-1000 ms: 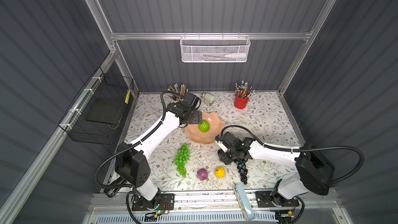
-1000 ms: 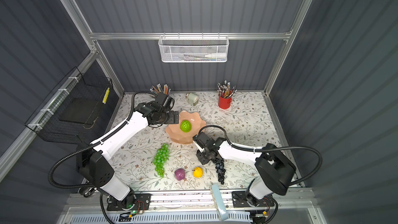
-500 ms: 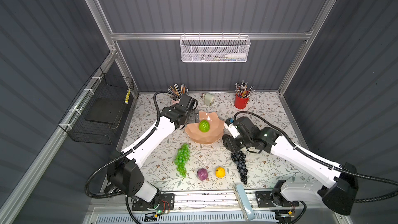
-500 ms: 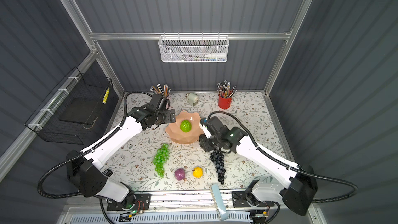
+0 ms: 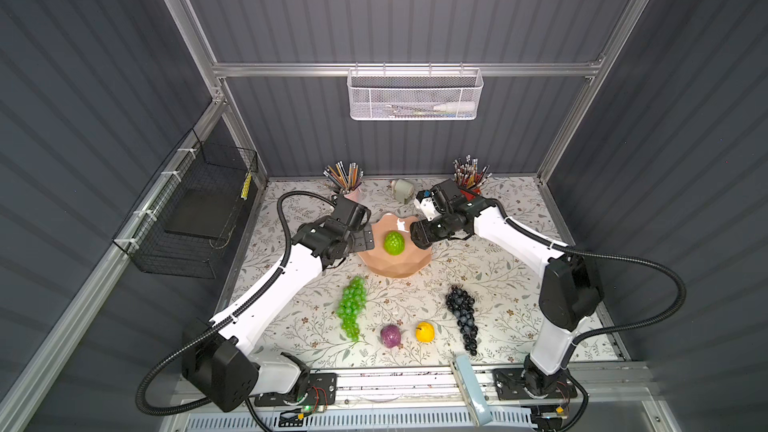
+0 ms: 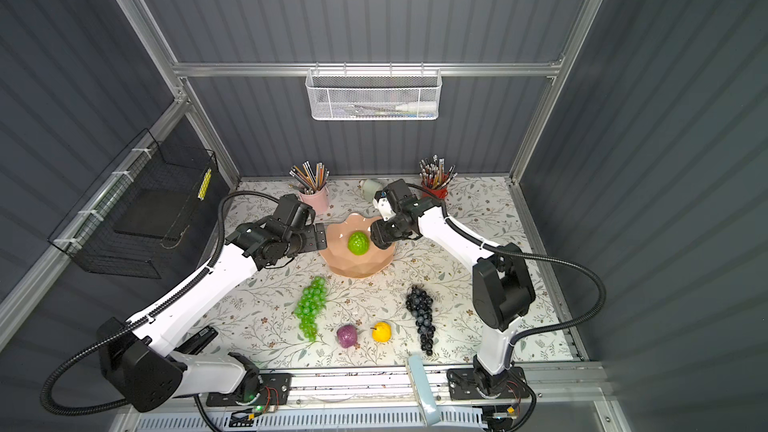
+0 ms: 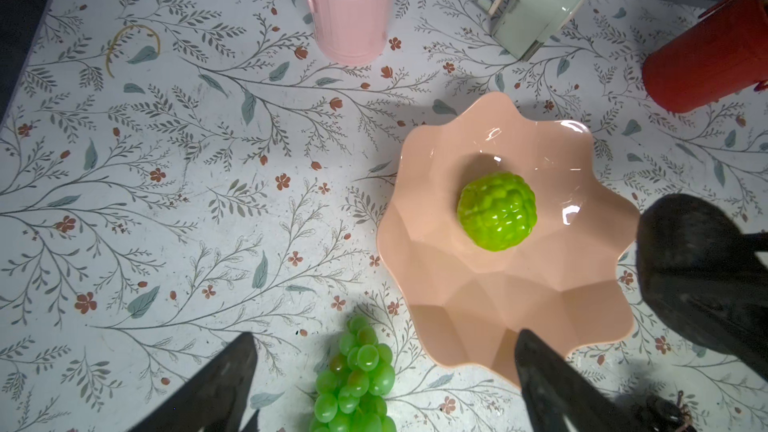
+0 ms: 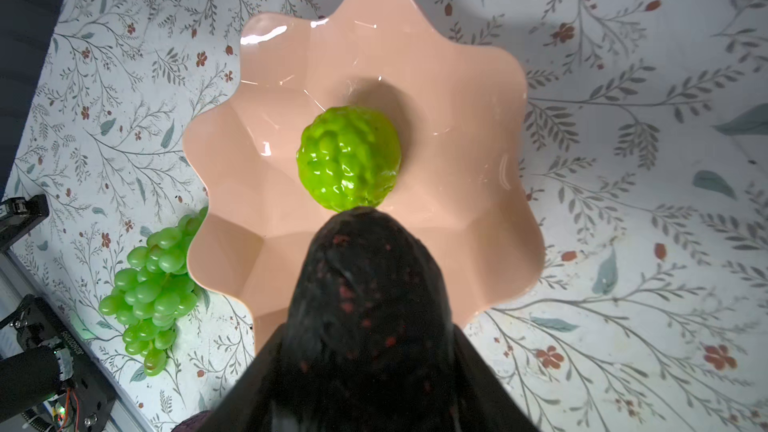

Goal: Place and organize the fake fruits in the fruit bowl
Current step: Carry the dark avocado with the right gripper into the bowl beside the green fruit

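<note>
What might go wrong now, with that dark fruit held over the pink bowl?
1. The right gripper holds the dark avocado above the fruit bowl, close to the bumpy lime-green ball. Released there, it may strike the ball, and either could roll out over the low rim.
2. The left gripper stands open right beside the bowl. With both arms this close, one might nudge the bowl.

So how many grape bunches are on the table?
2: the green bunch lies front-left of the bowl, the dark bunch front-right. None seems hidden.
</note>
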You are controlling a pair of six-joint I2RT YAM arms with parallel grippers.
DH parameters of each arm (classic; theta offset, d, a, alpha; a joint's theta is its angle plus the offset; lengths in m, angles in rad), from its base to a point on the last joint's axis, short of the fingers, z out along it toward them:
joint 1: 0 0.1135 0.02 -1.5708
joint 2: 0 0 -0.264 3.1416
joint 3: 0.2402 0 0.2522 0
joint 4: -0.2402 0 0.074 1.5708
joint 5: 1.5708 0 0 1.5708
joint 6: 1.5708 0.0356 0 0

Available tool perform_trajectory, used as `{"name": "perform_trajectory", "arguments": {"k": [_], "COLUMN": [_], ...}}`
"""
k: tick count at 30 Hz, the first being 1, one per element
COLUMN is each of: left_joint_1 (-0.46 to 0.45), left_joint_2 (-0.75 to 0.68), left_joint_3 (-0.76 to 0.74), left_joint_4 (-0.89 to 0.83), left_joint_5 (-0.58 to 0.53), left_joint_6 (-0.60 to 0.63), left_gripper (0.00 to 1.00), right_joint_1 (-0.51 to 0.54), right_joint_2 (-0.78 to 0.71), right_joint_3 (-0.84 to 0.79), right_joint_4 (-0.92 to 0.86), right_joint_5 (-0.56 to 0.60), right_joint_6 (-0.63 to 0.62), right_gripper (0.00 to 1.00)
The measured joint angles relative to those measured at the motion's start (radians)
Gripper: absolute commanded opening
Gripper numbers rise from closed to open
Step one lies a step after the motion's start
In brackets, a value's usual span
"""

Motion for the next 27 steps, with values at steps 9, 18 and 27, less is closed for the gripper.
{"name": "perform_trajectory", "arguments": {"k": [9, 18, 27], "left_joint_1": [0.0, 0.0, 0.0], "left_joint_2": [-0.018, -0.017, -0.017], "left_joint_3": [-0.037, -0.043, -0.046], "left_joint_4": [-0.005, -0.005, -0.005], "left_joint_5": [-0.005, -0.005, -0.006], "left_joint_6": [-0.022, -0.022, -0.023], "left_gripper": [0.98, 0.98, 0.98], "right_joint_1": [0.0, 0.0, 0.0], "right_joint_2": [0.129, 0.223, 0.278], "right_joint_3": [0.023, 0.104, 0.147], "right_joint_4": [0.017, 0.021, 0.014], "right_joint_5": [-0.011, 0.004, 0.052], "right_joint_6": [0.005, 0.02, 0.028], "right_gripper": [0.41, 0.44, 0.47]}}
